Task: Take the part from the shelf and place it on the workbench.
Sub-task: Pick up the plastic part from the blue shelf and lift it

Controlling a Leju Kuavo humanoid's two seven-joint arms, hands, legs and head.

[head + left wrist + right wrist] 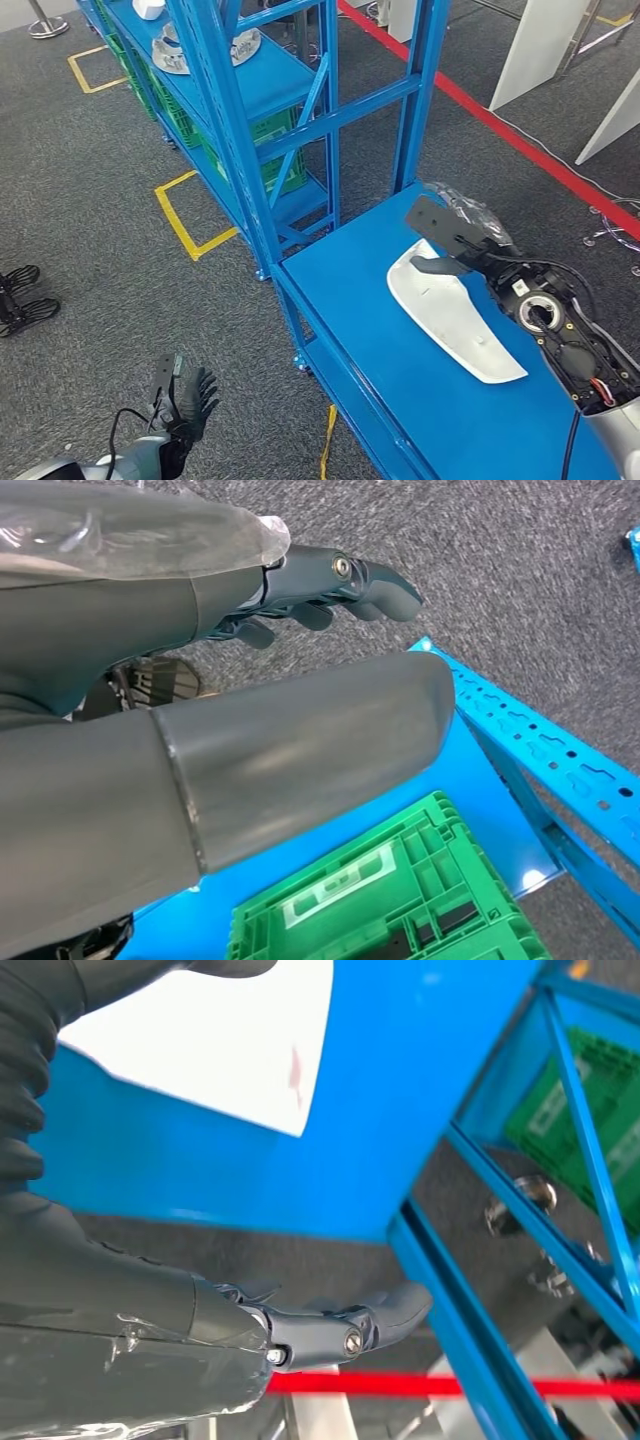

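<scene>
The white curved part (pixel 453 315) lies flat on the blue workbench (pixel 355 340). My right hand (pixel 453 240) is at the part's far end, its thumb over the white edge and its fingers stretched straight past it, gripping nothing. In the right wrist view the part (pixel 219 1050) rests on the blue top, apart from the hand's dark fingers (pixel 340 1330). My left hand (pixel 185 400) hangs low beside the bench over the carpet, fingers spread and empty; its thick thumb (pixel 317 740) fills much of the left wrist view.
A blue shelf (pixel 249 90) stands behind the bench, with grey parts (pixel 170 50) on its top level and green crates (pixel 279 150) below. Yellow floor marks (pixel 181 225), a red line (pixel 513 130) and white panels (pixel 536 40) surround it. A green crate (pixel 392 900) sits off to the side of my left hand.
</scene>
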